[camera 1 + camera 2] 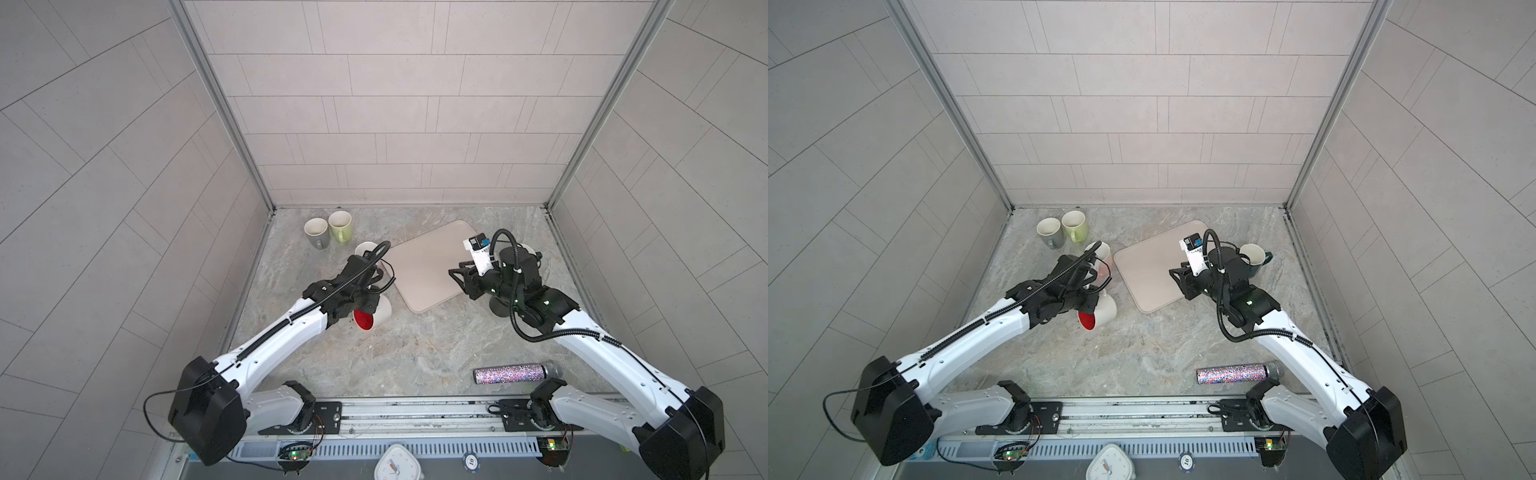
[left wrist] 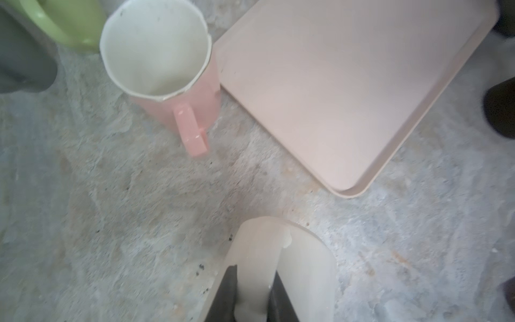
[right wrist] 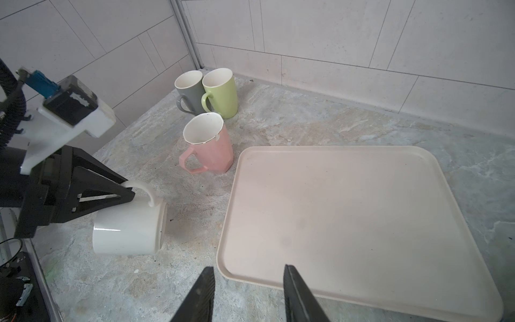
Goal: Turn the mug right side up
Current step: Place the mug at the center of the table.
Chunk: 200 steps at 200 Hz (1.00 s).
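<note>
1. The white mug (image 3: 128, 225) lies on its side on the table (image 1: 374, 357), just to the left of the tray (image 3: 348, 223) and near the corner of the tray that is closest to the robot
2. Its red inside shows in both top views. The mouth looks toward the robot's base, and the flat bottom looks toward the tray
3. The handle of the white mug points upward. The left fingers (image 3: 122, 196) are closed tight on this handle, one on each side. In the left wrist view the pale handle stands between the two dark fingers
4. The right fingers (image 3: 203, 292) are about half open and hold nothing. They hang above the edge of the tray nearest to the right arm, well apart from the white mug
5. A pink mug (image 3: 211, 150) stands upright just beside the left edge of the tray, farther back than the white mug. Its handle is turned toward the white mug
6. A grey mug (image 3: 189, 92) and a green mug (image 3: 223, 94) stand upright, close side by side, near the back left corner of the table
7. A dark mug (image 1: 1254, 255) stands upright behind the right arm, on the right of the tray
8. A glitter microphone (image 1: 515, 372) lies on the table near the front edge, close to the base of the right arm and well apart from all the mugs
</note>
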Available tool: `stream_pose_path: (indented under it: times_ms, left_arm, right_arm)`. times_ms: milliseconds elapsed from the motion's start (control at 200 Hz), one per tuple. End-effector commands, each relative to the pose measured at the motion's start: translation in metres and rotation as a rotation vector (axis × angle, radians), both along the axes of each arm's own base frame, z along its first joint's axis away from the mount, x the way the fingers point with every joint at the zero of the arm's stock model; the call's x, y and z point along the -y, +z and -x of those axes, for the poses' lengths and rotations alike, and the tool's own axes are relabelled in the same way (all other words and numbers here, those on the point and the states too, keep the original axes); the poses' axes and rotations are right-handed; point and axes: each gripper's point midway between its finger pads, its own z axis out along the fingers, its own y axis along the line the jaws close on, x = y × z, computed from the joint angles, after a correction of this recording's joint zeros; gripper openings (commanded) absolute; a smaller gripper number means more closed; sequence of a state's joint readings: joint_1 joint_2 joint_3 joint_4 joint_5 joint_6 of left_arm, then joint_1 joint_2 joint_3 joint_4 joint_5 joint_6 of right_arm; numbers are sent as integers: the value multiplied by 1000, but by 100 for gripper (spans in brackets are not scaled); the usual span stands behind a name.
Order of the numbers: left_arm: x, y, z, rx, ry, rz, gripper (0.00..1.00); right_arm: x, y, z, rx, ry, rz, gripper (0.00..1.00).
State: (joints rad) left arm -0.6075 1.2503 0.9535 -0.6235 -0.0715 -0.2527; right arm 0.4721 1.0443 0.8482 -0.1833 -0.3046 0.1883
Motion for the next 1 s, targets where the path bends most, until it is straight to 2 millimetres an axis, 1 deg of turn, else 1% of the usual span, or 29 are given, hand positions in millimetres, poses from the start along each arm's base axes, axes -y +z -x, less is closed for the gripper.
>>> stream_pose_path:
  times_ms: [0, 145, 185, 390, 540, 620, 851, 996]
  left_arm:
    - [-31, 0, 11, -85, 58, -181, 0]
    - [-33, -14, 12, -208, 31, -287, 0]
    - [-30, -19, 11, -234, 22, -297, 0]
    - [-17, -38, -3, -277, -1, -316, 0]
    - [-12, -54, -10, -310, -4, -337, 0]
    - [-9, -56, -14, -306, 2, -332, 0]
    - [1, -55, -22, -278, 6, -306, 0]
    - [6, -63, -25, -307, -3, -323, 0]
  right_arm:
    - [4, -6, 3, -19, -21, 8, 41]
    - [-1, -4, 5, -21, 10, -13, 41]
    - [-2, -4, 6, -21, 12, -12, 42]
    - [1, -8, 6, -25, 7, 14, 42]
    - [1, -15, 4, -40, -2, 35, 43]
    - [2, -15, 3, -39, -1, 38, 44]
    - [5, -16, 2, -35, -16, 53, 47]
    - [5, -16, 3, -38, -18, 55, 47]
